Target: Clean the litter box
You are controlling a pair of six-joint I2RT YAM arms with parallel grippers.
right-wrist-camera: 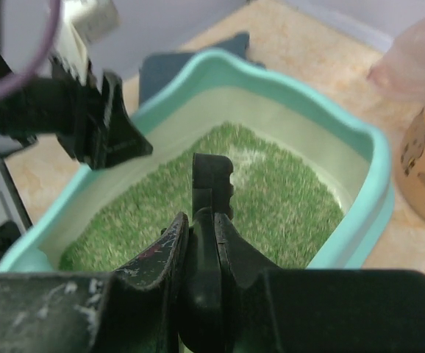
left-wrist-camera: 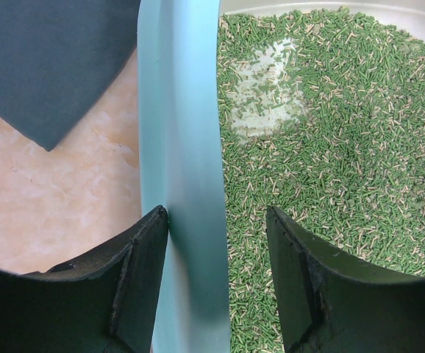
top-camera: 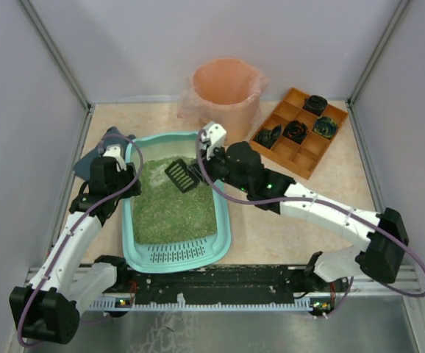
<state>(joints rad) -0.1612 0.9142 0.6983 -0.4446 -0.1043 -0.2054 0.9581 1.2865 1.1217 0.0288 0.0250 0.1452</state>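
Observation:
The teal litter box (top-camera: 224, 220) lies in the middle of the table, filled with green granular litter (top-camera: 172, 209), its slotted ledge (top-camera: 177, 254) at the near end. My left gripper (top-camera: 126, 179) straddles its left rim (left-wrist-camera: 179, 147). The outer finger (left-wrist-camera: 143, 250) touches the rim's edge. The inner finger (left-wrist-camera: 293, 265) hangs over the litter with a gap to the rim. My right gripper (right-wrist-camera: 201, 217) is shut on the handle of a black slotted scoop (top-camera: 181, 175), whose head hovers over the litter at the far end. The scoop handle (right-wrist-camera: 211, 176) lies nearly level between the fingers.
A round bin (top-camera: 225, 87) with a peach liner stands behind the box. An orange compartmented tray (top-camera: 301, 132) holding dark items sits at the far right. A dark grey-blue sheet (left-wrist-camera: 51, 59) lies left of the box. A pale bare patch (left-wrist-camera: 264, 95) shows in the litter.

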